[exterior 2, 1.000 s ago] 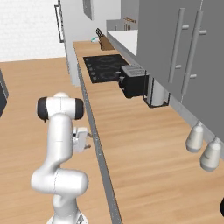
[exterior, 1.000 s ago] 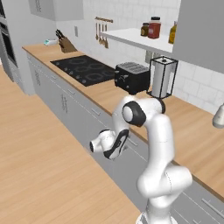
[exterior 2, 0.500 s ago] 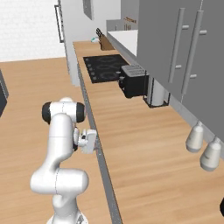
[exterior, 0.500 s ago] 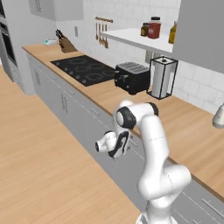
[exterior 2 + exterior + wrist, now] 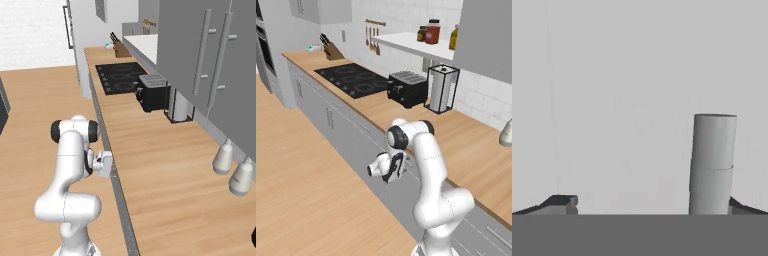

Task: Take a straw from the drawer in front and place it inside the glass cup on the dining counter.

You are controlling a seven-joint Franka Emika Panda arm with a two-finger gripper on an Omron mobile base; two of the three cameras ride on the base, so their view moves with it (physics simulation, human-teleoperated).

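The pincer [image 5: 644, 205], fingers standing wide apart and empty, is pressing close against the pale drawer [image 5: 627, 100] front, the bar handle [image 5: 712, 162] sitting off-centre by one fingertip, risking a missed grab.

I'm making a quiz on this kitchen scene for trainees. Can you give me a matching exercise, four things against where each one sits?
Things:
1. black two-slot toaster
2. wooden knife block
3. red jar
4. black cooktop

Places:
A. on the white wall shelf
B. set flat into the wood counter
C. at the counter's far end
D. beside the wire-framed paper towel holder

Pairs: 1-D, 2-C, 3-A, 4-B
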